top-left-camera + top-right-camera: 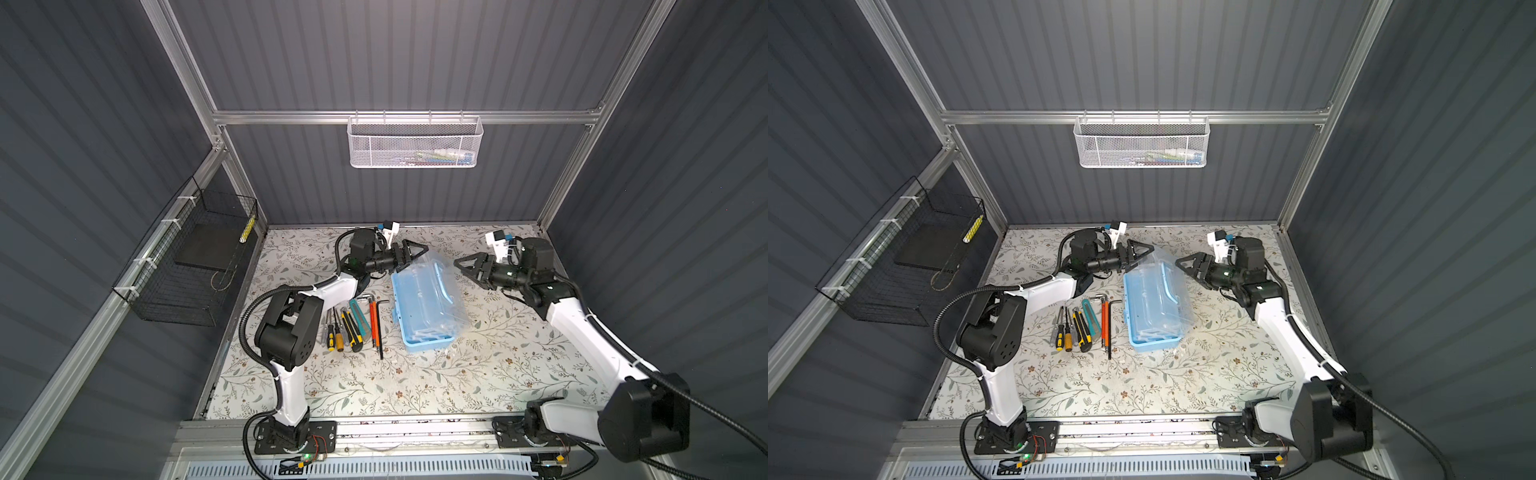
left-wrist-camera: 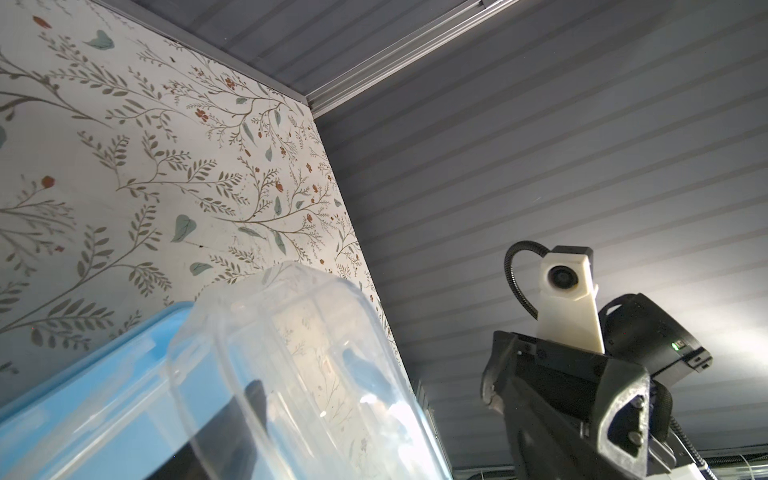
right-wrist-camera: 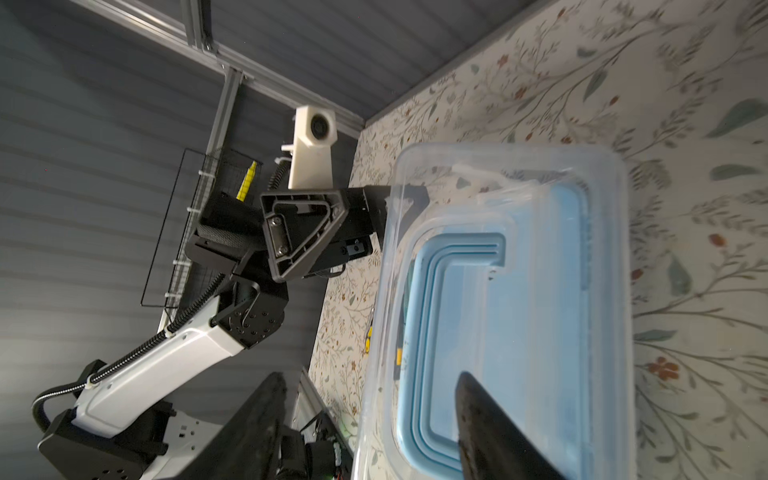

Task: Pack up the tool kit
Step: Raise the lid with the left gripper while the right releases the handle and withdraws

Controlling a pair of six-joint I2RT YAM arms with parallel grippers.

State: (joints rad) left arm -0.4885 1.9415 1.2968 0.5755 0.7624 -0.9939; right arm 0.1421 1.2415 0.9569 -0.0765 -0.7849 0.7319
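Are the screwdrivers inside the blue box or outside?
Outside. The screwdrivers lie on the table beside the blue box, with the knives and hex keys.

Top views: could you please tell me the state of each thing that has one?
Box: lid tilted up, partly open.
Left tool: open, by the lid's far end.
Right tool: open, holding nothing.
Screwdrivers: on the table, unpacked.
Knives: on the table, unpacked.
Hex keys: on the table, unpacked.
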